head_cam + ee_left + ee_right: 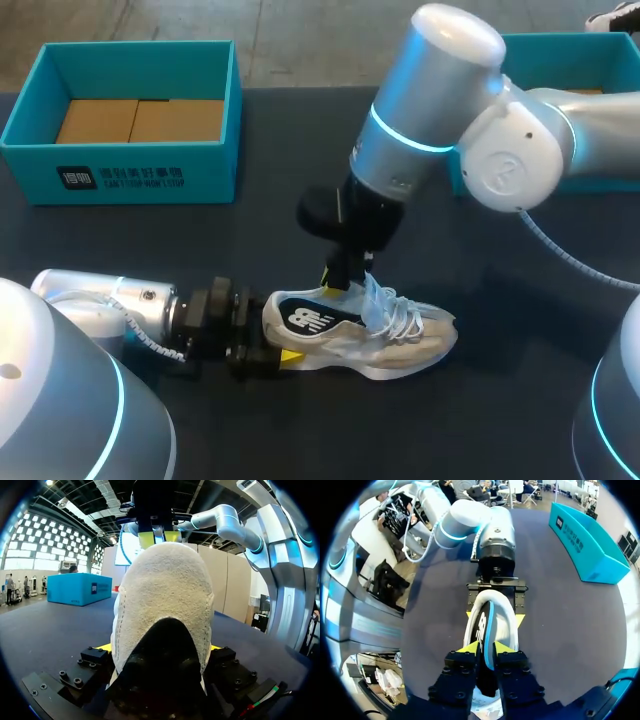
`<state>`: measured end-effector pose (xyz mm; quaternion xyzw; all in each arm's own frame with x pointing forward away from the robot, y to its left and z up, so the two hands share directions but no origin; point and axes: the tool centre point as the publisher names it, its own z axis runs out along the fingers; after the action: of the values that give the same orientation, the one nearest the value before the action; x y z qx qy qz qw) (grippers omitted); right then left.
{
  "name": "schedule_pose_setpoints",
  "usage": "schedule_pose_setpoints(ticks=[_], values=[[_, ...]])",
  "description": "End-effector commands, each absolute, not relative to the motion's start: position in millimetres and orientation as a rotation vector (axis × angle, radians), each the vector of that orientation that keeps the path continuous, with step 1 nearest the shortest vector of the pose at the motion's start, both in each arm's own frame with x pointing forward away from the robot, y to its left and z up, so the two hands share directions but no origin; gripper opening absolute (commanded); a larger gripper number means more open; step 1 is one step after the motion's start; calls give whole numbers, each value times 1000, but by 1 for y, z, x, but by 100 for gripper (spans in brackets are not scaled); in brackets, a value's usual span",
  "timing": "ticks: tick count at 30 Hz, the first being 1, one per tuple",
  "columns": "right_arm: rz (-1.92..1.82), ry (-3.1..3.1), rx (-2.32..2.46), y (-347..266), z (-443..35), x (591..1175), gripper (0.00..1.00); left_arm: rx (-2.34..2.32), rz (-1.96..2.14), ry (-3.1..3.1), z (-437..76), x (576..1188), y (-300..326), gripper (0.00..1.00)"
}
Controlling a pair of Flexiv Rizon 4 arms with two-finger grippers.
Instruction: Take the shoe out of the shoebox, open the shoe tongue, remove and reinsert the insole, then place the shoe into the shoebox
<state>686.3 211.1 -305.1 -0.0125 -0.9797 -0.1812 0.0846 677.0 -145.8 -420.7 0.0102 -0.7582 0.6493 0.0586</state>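
**Insole down inside, shoe pinned at the heel**

- Shoe [400, 335] lies on its sole on the dark worktop [300, 160], toe toward my right, well apart from the open teal shoebox [140, 170] at the far left. It is out of the box, so the first step looks done.
- Left claw [268, 342] comes in low and level from the left. Its fingers are closed onto the shoe's heel, with one yellow tip showing on each side of the heel cup in both wrist views. Judged purpose: an anchor, so that pulling on the inside does not drag or tip the shoe.
- Right claw [486, 648] hangs over the shoe's mouth, pointing down. Its fingers are nearly together, pinching the dark, blue-edged insole [305, 318] from two sides.
- The insole's heel end lies down in the heel cup, below the collar. Its front end is hidden inside the shoe.
- Laces and tongue are bunched forward of the right claw, leaving the mouth open enough for the insole to pass.
- Step in hand: the insole part of the task. Whether it is coming out or going back in cannot be told from this moment alone.
- Risk, as I judge it: the thin insole could buckle against the collar, and the shoe could lift if the heel grip slips.
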Motion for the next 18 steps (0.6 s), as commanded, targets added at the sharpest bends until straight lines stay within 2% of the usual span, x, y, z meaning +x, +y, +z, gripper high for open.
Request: schedule_pose_setpoints(ticks=[1,4,18], values=[[-529,-2908,-29,219,-310,686,24,32,1966,-2298,-424,678,-143,0],[-541,-2898,-27,220,-314,686,27,32,1966,-2298,-424,678,-143,0],[-495,-2848,-39,224,-325,683,30,32,1966,-2298,-424,678,-143,0]])
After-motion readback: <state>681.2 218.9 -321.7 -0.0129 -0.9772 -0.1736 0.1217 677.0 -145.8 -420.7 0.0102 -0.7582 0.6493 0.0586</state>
